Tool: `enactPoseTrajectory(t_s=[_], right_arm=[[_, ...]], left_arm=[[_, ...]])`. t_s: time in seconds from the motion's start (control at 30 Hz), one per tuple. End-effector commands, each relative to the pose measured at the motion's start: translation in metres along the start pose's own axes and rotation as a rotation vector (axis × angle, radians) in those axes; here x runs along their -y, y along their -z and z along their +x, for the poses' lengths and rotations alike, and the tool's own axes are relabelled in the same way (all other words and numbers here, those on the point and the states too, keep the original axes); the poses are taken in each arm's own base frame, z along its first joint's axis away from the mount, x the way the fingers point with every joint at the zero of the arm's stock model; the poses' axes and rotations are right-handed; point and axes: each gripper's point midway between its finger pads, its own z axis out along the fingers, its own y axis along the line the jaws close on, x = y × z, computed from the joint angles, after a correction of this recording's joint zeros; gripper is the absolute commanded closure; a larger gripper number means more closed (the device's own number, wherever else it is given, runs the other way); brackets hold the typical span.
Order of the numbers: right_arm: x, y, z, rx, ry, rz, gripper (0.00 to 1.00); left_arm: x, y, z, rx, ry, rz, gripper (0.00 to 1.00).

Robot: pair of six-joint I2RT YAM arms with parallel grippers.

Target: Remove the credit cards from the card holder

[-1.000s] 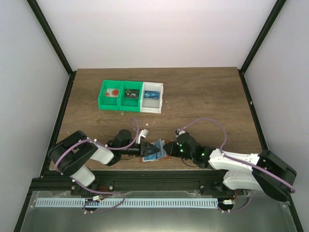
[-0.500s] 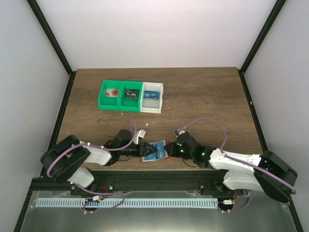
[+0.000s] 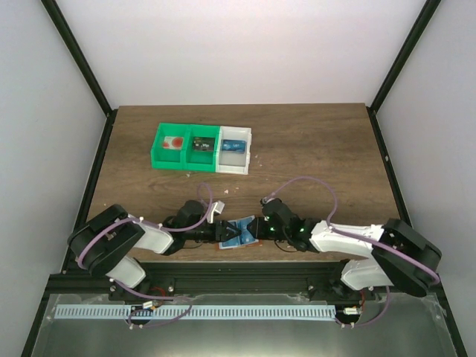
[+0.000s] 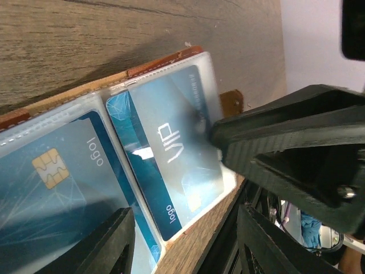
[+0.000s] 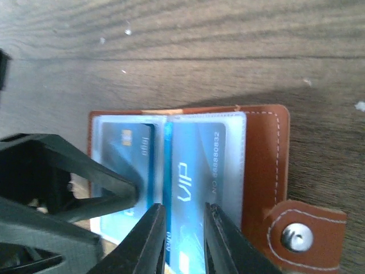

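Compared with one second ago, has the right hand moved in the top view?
Yes. Judged against the white bin, which stayed put, the right hand has shifted slightly left, toward the card holder.

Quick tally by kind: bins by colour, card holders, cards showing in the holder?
Green bin, two compartments: 1
White bin: 1
Card holder: 1
Blue cards in its pockets: 2, the VIP card and the chip card
Total: 5

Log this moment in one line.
card holder: open on table | left gripper: jaws apart over holder | right gripper: jaws narrow, tip at VIP card | credit cards: pocketed
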Motion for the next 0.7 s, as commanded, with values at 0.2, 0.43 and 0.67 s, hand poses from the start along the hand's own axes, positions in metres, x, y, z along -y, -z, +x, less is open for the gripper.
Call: enactPoseTrajectory(t_s=[0.2, 0.43, 0.67], right_arm=[[0.024, -0.019, 0.013, -0.060, 0.018, 0.115, 0.80], [0.029, -0.019, 0.012, -0.055, 0.019, 0.137, 0.81], [0.026, -0.012, -0.004, -0.006, 0.042, 0.187, 0.81]], left_arm=[[-0.005, -0.002, 0.003, 0.002, 0.003, 0.010, 0.50], [-0.009, -0.002, 0.002, 0.007, -0.004, -0.004, 0.52], [-0.012, -0.001, -0.003, 0.033, -0.006, -0.035, 0.53]])
